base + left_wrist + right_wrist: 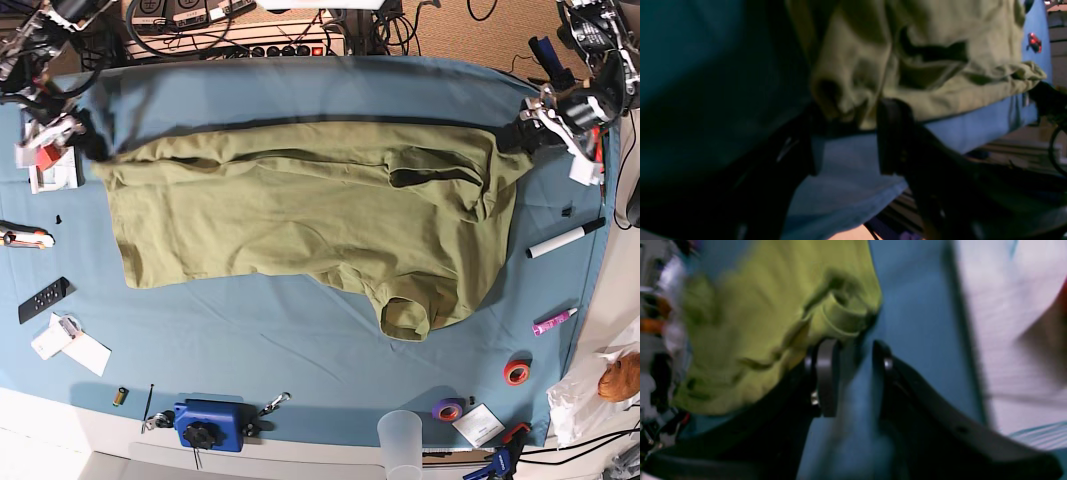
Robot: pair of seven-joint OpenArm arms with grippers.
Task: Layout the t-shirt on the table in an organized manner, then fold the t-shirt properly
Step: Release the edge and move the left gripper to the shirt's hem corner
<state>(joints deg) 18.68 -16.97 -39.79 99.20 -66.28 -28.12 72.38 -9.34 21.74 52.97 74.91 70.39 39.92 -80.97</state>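
Black left gripper (846,136): jaws parted, t-shirt (300,215) hem just beyond, nothing held. Black right gripper (848,373): likewise parted, empty. Olive cotton, soft, wrinkled, spread mid-table (300,340) on smooth teal cloth; long axis left-right between both arms.

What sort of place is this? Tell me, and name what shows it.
Probably a robotics lab workbench. A t-shirt lies spread on a cloth-covered table, power strips and tangled cables run along its far edge, and tape rolls and a marker lie scattered about.
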